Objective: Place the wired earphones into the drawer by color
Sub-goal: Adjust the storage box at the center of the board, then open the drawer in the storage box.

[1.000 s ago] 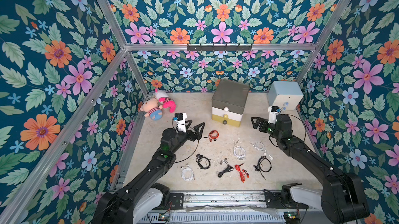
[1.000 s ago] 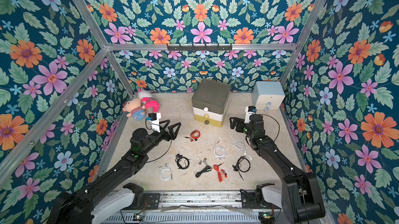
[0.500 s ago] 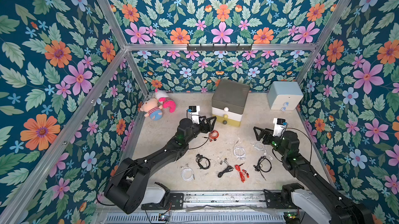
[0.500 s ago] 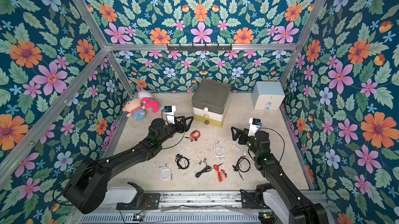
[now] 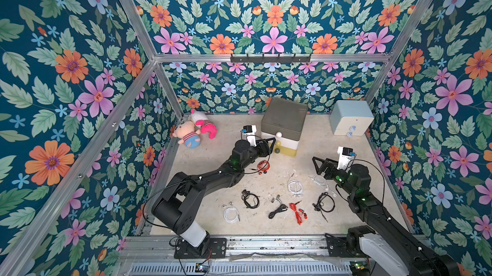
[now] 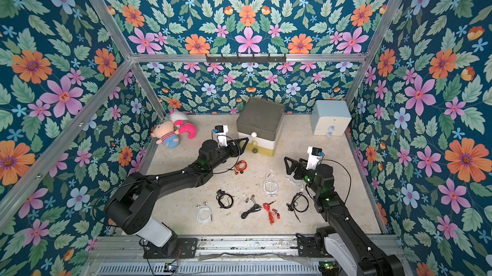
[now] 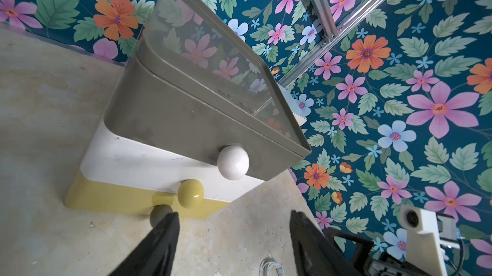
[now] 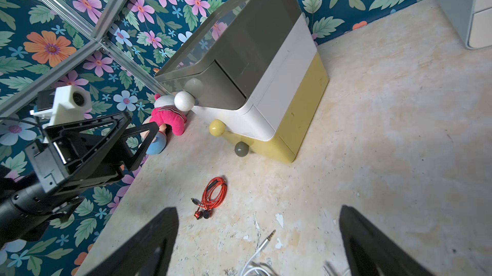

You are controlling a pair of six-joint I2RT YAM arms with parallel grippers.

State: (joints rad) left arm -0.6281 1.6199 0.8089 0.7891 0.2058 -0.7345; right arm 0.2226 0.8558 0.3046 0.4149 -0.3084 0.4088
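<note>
While the left gripper stands before the drawer w/ fingers apart and holding nothing, one fingertip is just beside the grey bottom knob. Also the right gripper is wide apart, empty. The wired earphones lie on the floor, the red bundle nearest to the drawer.

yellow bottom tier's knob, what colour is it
Dull grey. The knob shows best in the right wrist view.

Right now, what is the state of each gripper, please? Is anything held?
Left gripper: open, holding nothing, close to the grey knob.
Right gripper: open, holding nothing.
</note>
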